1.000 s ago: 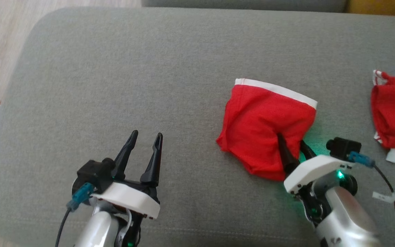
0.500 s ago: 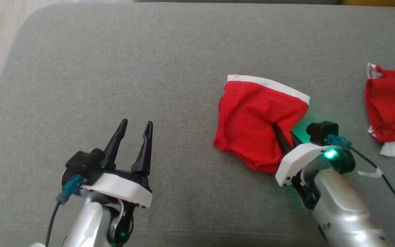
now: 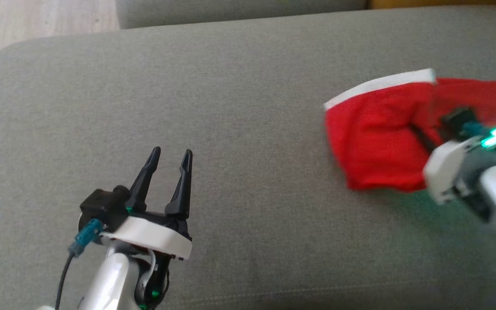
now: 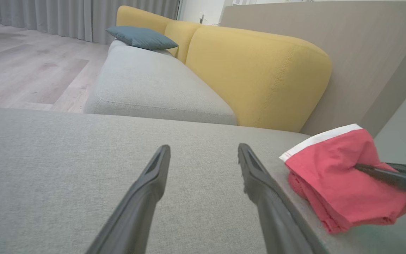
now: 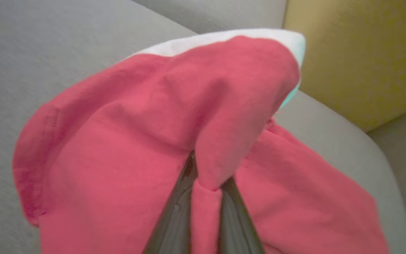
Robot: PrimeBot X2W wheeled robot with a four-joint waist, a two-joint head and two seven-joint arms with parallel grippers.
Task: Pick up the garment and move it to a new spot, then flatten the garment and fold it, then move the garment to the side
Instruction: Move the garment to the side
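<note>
The garment (image 3: 373, 142) lay on the right of the grey cushion (image 3: 230, 107), long axis crosswise. Its white waistband was on the far edge, rising rightward. The right gripper (image 4: 358, 165) pinched a fold of its cloth; a second earlier its fingers stood apart. The left gripper (image 3: 171, 153) hung spread, well apart.

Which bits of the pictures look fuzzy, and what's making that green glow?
Head view: the red garment and right gripper look smeary, while the left gripper is sharp; a green light on the right wrist tints the grey cushion beneath. Right wrist view: the close-up garment and fingers are soft. Left wrist view: crisp, with the green glow at the right edge.
</note>
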